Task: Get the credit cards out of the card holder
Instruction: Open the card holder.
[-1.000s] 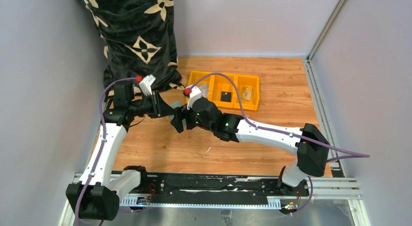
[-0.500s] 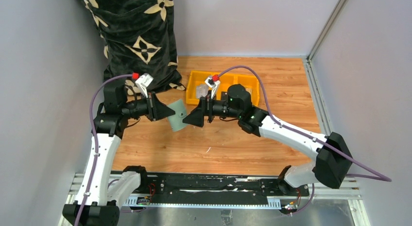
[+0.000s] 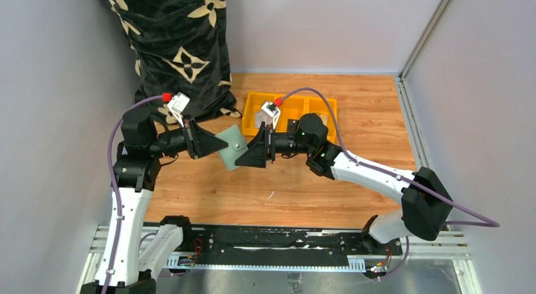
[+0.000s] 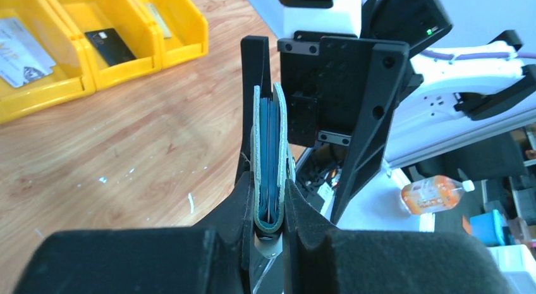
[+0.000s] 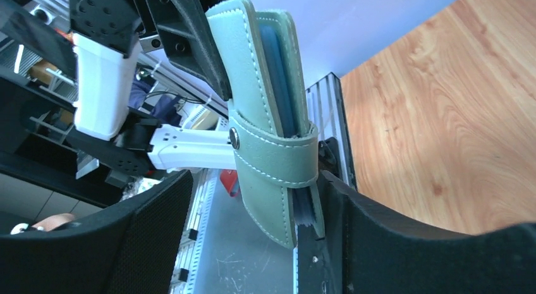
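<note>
The sage-green card holder point(image 3: 231, 148) hangs in the air between the two arms, folded shut with its strap snapped on the stud point(image 5: 234, 137). My left gripper point(image 3: 215, 144) is shut on its folded spine, and blue-grey pocket edges show between the flaps in the left wrist view point(image 4: 268, 148). My right gripper point(image 3: 250, 155) is open, its jaws straddling the holder's strap end point(image 5: 272, 161), which lies against the right-hand finger point(image 5: 379, 237). No card shows sticking out of the holder.
A yellow three-part bin point(image 3: 278, 98) stands behind the grippers, holding a pale card point(image 4: 19, 44), a black card point(image 3: 294, 125) and a tan card point(image 3: 322, 121). A black patterned bag point(image 3: 180, 47) fills the back left corner. Walls close both sides.
My right gripper drew back to the right off the holder, then came in again at its strap end. My left arm rose and shifted the holder slightly up and right.
</note>
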{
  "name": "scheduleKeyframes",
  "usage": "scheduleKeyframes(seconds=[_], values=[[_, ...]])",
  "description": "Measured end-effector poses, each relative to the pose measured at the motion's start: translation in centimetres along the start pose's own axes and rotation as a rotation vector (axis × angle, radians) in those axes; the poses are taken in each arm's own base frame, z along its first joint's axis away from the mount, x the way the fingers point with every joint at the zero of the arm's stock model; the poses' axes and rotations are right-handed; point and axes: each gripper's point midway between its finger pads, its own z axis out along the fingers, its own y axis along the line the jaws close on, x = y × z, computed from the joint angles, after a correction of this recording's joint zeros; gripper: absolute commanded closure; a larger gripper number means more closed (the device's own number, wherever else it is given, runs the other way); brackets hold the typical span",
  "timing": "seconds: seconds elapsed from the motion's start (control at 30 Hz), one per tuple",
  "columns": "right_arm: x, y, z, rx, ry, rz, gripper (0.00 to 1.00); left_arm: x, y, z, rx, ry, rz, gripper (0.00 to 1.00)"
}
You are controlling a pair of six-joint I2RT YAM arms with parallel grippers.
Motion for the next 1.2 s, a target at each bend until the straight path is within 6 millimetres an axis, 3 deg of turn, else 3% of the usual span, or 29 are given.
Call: scheduleKeyframes(seconds=[0.07,0.17,0.2,0.23,0.3,0.5,0.87,0.9,0.97,1.03,1.2], values=[[-0.2,0.7,0.1,-0.028,-0.006,0.004,0.45,-0.5,-0.7,-0.1,0.015,-0.025,-0.009,0.83],[-0.5,1.3,0.2,-0.052,-0.014,0.01,0.73,-1.0,-1.6,-0.4,0.026,-0.051,-0.005,0.55],[-0.5,1.4,0.2,-0.055,-0.015,0.016,0.77,-1.1,-1.8,-0.5,0.026,-0.06,-0.001,0.4],[-0.5,1.4,0.2,-0.056,-0.013,0.014,0.84,-1.1,-1.8,-0.6,0.022,-0.065,0.004,0.31],[-0.3,1.4,0.1,-0.052,-0.002,0.015,0.91,-1.1,-1.9,-0.7,0.011,-0.07,0.008,0.2],[1.0,1.0,-0.4,-0.026,0.057,-0.008,0.93,-0.8,-1.8,-0.9,-0.004,-0.058,0.013,0.2],[1.5,2.2,-0.8,-0.051,0.183,-0.103,0.93,0.4,-3.0,-1.4,0.051,-0.019,0.063,0.41],[1.3,2.4,-0.8,-0.056,0.186,-0.113,0.93,0.5,-3.0,-1.4,0.051,-0.019,0.065,0.38],[1.1,2.9,-0.8,-0.067,0.194,-0.133,0.93,0.8,-3.0,-1.5,0.05,-0.016,0.067,0.16],[0.9,3.5,-0.7,-0.078,0.209,-0.162,0.93,1.0,-2.9,-1.5,0.048,-0.014,0.07,0.05],[1.2,5.0,-0.5,-0.097,0.262,-0.232,0.93,1.4,-2.3,-1.4,0.036,0.002,0.074,0.15]])
